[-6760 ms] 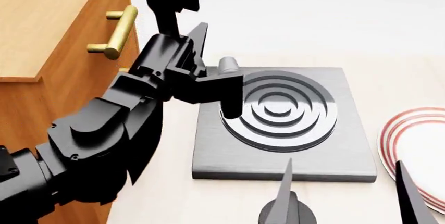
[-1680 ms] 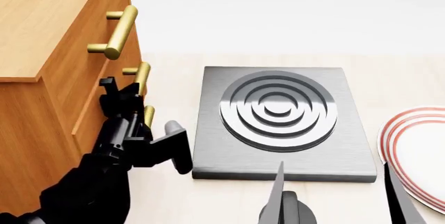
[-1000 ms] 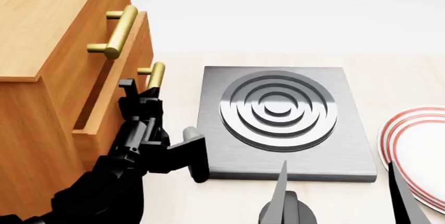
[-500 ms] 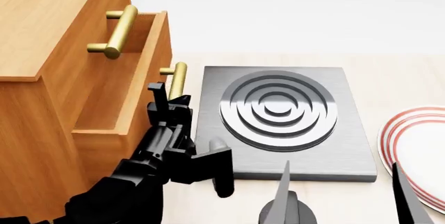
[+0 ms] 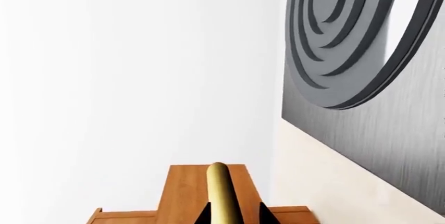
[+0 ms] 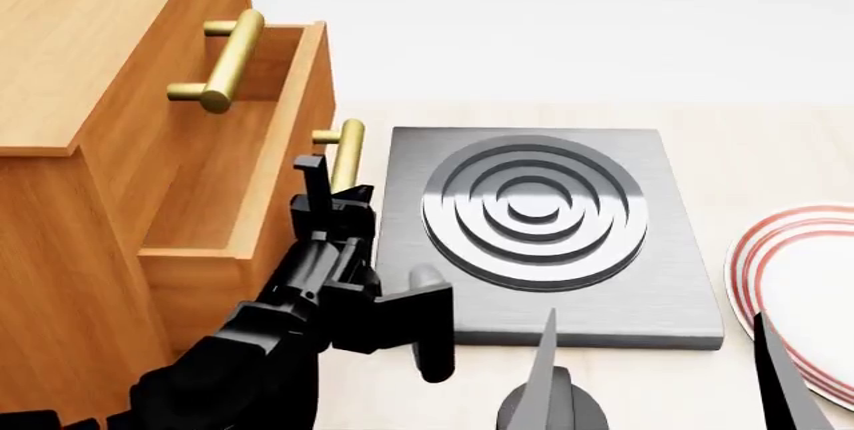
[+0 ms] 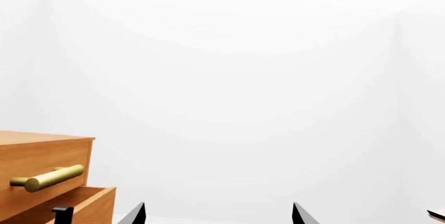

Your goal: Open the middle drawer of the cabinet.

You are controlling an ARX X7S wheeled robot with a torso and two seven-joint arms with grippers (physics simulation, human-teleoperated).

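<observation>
Pulled further out: middle drawer [image 6: 274, 180] | orange-brown, brass handle [image 6: 347, 155] | left pincer [image 6: 334, 190] clamped on handle

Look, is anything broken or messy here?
Nothing looks broken or spilled. The middle drawer sticks out of the cabinet, but only because the left gripper holds its handle. The hotplate and plate sit flat.

Cabinet [image 6: 80, 100] at left on tabletop [image 6: 747, 120], middle drawer [image 6: 260, 200] pulled out toward hotplate [image 6: 534, 240] at centre; plate [image 6: 801, 290] right of hotplate, left gripper [image 6: 334, 195] at drawer handle [image 6: 344, 155]
</observation>
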